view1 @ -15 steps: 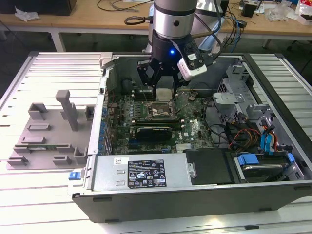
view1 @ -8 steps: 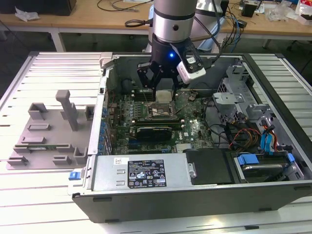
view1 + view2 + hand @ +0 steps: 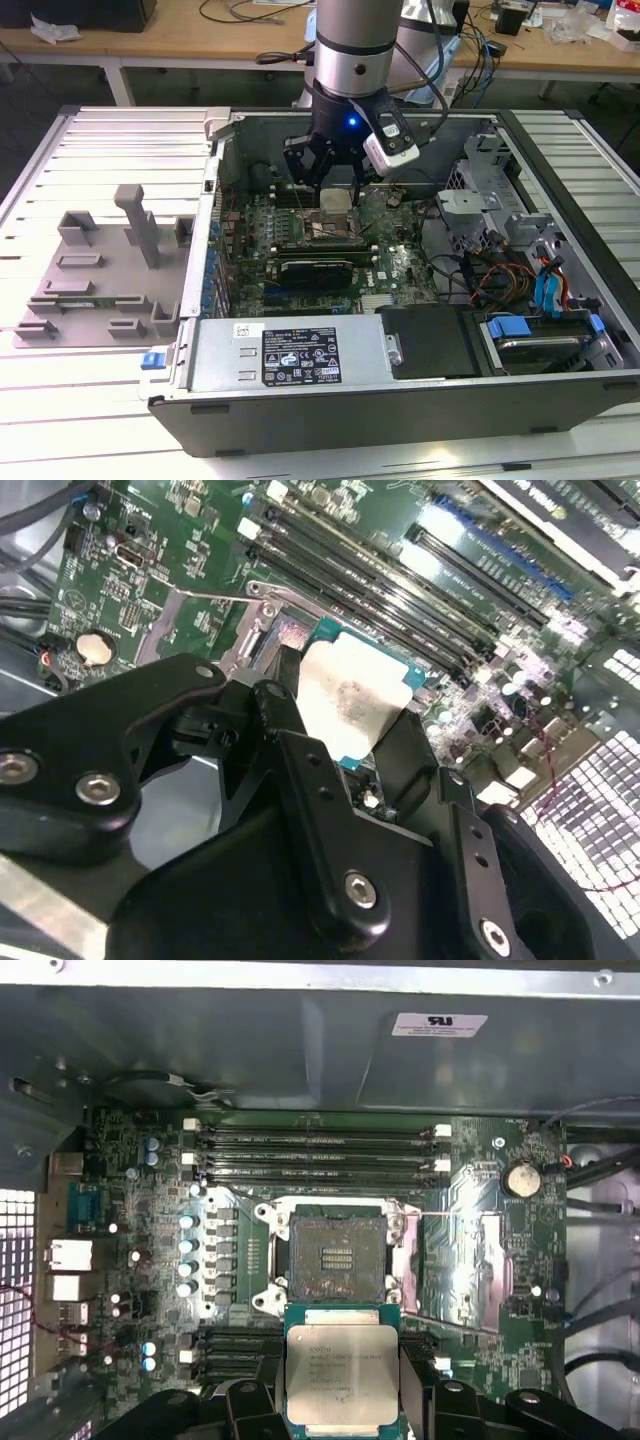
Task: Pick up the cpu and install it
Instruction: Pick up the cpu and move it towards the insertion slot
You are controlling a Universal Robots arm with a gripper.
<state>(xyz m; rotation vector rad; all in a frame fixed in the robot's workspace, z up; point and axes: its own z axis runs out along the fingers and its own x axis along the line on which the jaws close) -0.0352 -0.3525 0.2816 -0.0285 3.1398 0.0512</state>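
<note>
Cpu (image 3: 342, 1375) was pinched by two opposite edges between the black fingers (image 3: 408, 758) of the gripper (image 3: 336, 190). The jaws were closed onto the thin rim, leaving the metal top bare and facing up. The chip looked roughly level. It hung over the motherboard (image 3: 130, 1160), just beside the open socket (image 3: 337, 1258) and not yet seated in it. The socket stood uncovered, its hinged load plate (image 3: 465, 1260) laid back to one side. Memory slots (image 3: 320, 1150) ran along the socket's far side. All of this sat inside the opened computer case (image 3: 300, 360). A grey fixture tray (image 3: 100, 270) lay well apart at the exterior view's left.

Judged: light, rigid, slick on top, delicate underneath. Best taken by the edges only, kept level, and squeezed just enough to stop it slipping.
</note>
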